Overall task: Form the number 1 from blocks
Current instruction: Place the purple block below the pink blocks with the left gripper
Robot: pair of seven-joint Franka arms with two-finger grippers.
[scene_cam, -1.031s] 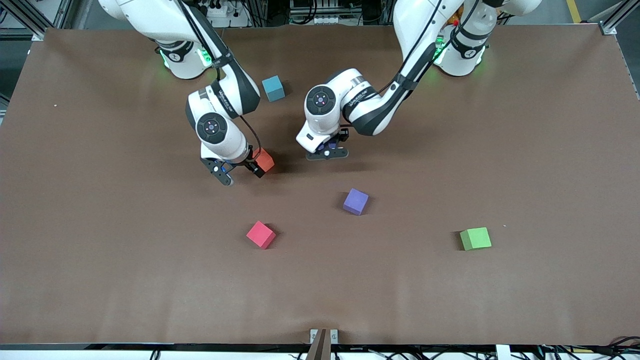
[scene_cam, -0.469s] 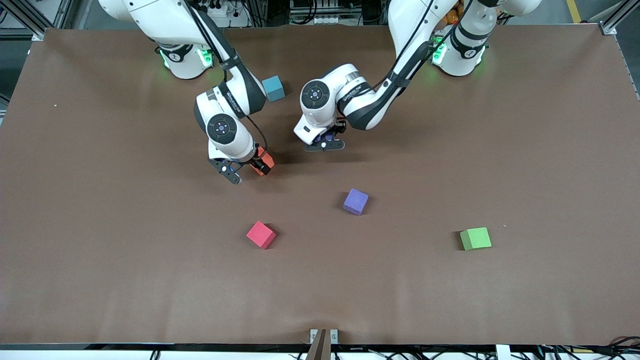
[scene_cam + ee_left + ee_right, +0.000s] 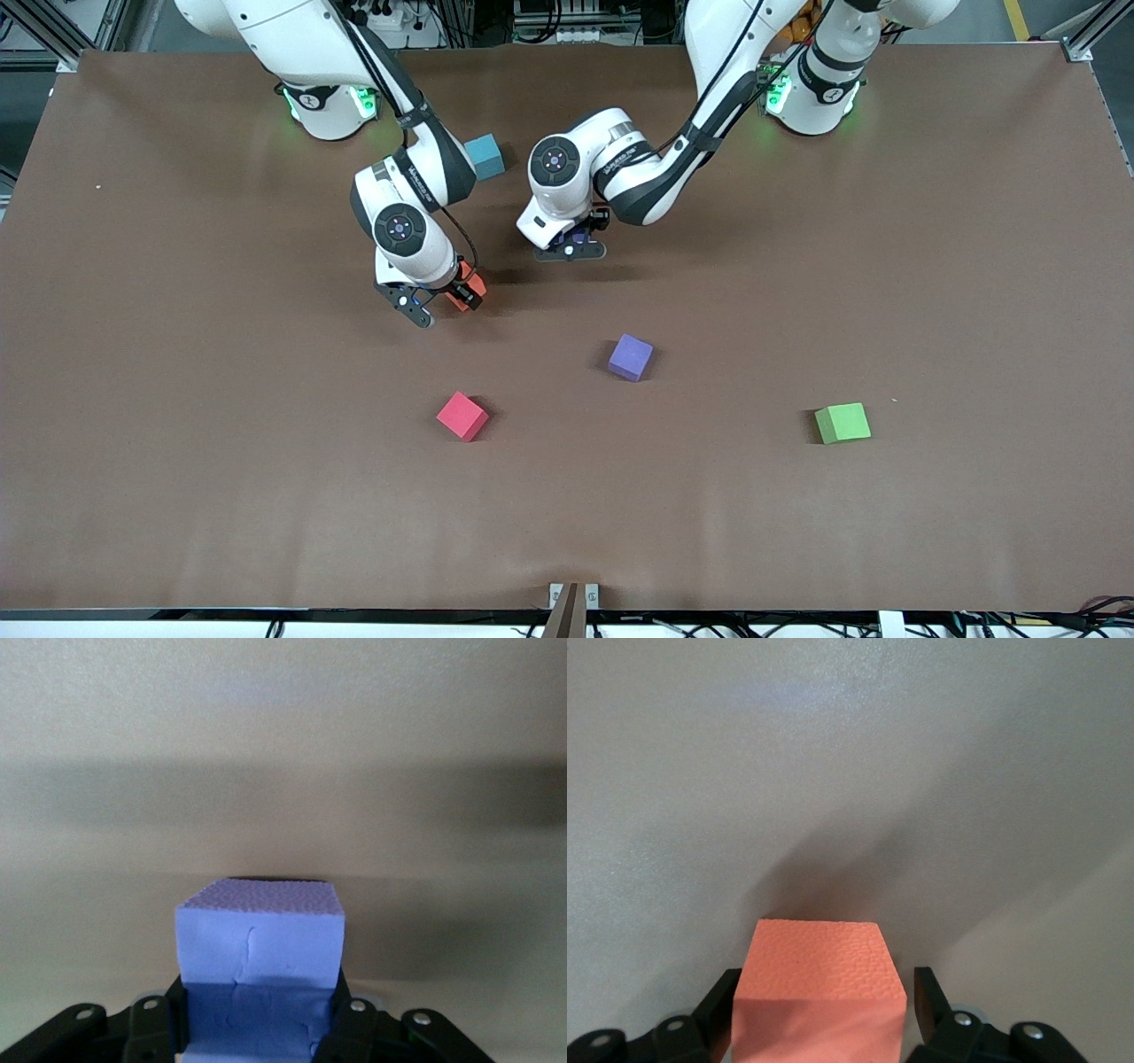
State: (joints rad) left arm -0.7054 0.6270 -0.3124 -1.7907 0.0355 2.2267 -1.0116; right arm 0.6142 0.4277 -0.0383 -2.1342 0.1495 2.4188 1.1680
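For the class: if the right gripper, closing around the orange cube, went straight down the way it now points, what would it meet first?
Most likely bare table. The right gripper is closing around the orange cube, and its wrist view shows only plain surface under the cube. Its height above the table is unclear.

The table (image 3: 886, 266) is plain brown. On it lie a purple block (image 3: 630, 357), a red cube (image 3: 462, 416), a green cube (image 3: 842, 423) and a teal-blue cube (image 3: 485, 156). Two more blocks show a fine pebbled texture — one orange (image 3: 819, 988), one purple-blue (image 3: 259, 961).
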